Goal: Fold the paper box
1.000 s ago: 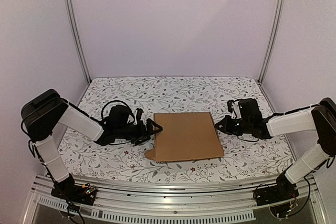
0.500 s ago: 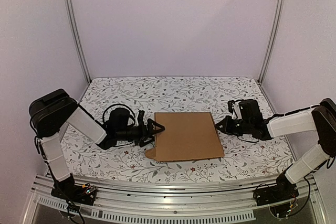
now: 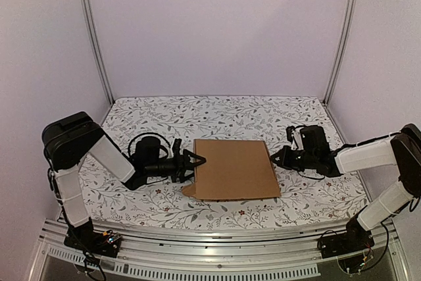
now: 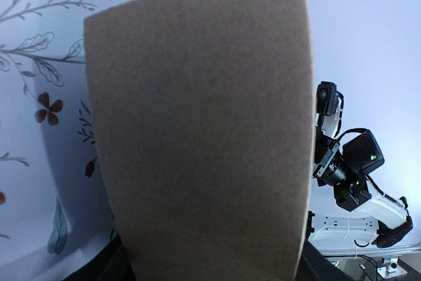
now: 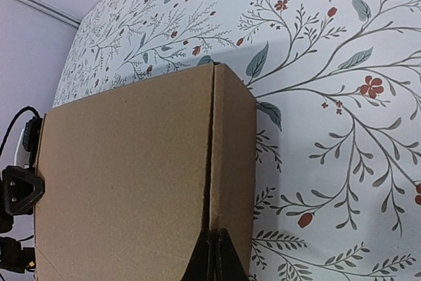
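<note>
While my left gripper (image 3: 192,164) stands with its jaws spread about the left edge of the paper box (image 3: 233,169), which lies flat in the middle of the surface (image 3: 217,113), I should close squarely on that flap without skidding the box. My right gripper (image 3: 275,156), pressed together and holding nothing, sits against the box's right side; it should brace there firmly.

Looks like a robotics lab test cell, not a home. Boxed in by plain pale wall panels (image 3: 217,31) on aluminium posts (image 3: 94,31). Fitted with a left arm (image 3: 99,153) and right arm (image 3: 368,153) bolted to an extruded rail (image 3: 217,238) along the near edge of the floral-print counter (image 3: 217,110). Shows exposed wiring (image 3: 99,241) at the bases.
</note>
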